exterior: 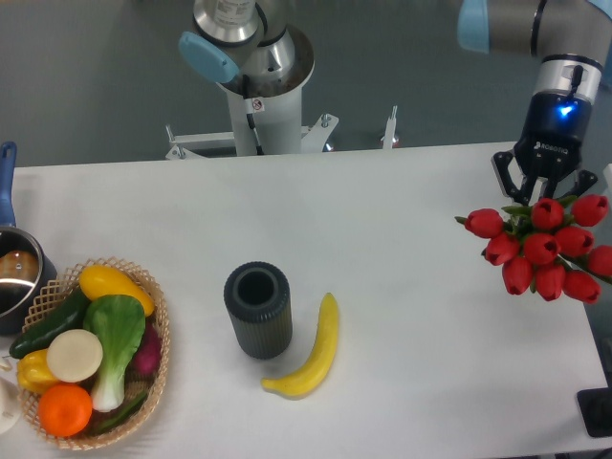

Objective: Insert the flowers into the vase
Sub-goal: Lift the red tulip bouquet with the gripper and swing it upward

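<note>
The flowers [542, 249], a tight bunch of red tulip buds with green leaves, are at the table's far right edge. My gripper [547, 196] is directly over the bunch's leafy top, its dark fingers [506, 177] splayed to either side of the leaves. The fingertips clamp the bunch. The stems are hidden. The vase [258, 310], a dark grey ribbed cylinder with a round open mouth, stands upright near the table's middle front, far left of the gripper.
A yellow banana [313, 354] lies just right of the vase. A wicker basket [158, 363] of vegetables sits at the front left, with a metal pot [14, 277] behind it. The arm's base [258, 96] stands at the back edge.
</note>
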Motion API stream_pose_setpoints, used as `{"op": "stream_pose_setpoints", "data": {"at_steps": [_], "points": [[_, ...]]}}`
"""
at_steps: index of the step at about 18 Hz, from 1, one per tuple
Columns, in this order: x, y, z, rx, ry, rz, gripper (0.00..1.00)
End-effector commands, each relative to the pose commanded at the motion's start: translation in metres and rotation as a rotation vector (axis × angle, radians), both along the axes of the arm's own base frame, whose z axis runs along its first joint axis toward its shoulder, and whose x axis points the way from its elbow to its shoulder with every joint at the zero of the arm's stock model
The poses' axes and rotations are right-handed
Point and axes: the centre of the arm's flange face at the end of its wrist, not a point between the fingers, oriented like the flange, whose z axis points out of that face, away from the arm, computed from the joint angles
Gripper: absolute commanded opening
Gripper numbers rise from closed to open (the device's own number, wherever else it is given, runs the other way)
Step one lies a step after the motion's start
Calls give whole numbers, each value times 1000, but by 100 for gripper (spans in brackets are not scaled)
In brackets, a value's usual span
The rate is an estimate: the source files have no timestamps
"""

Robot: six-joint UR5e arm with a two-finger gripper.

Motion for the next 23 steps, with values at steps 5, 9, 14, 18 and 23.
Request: {"op": "stream_pose_setpoints", "data": {"at_steps": [5,9,14,18,23], "points": [[-1,2,4,3,6,-3,19],[2,7,3,62,-5,-29,19],[7,18,2,81,-13,-52,19],[20,48,-5,81,-22,-108,19],[44,84,-13,194,-46,-207,19]]}}
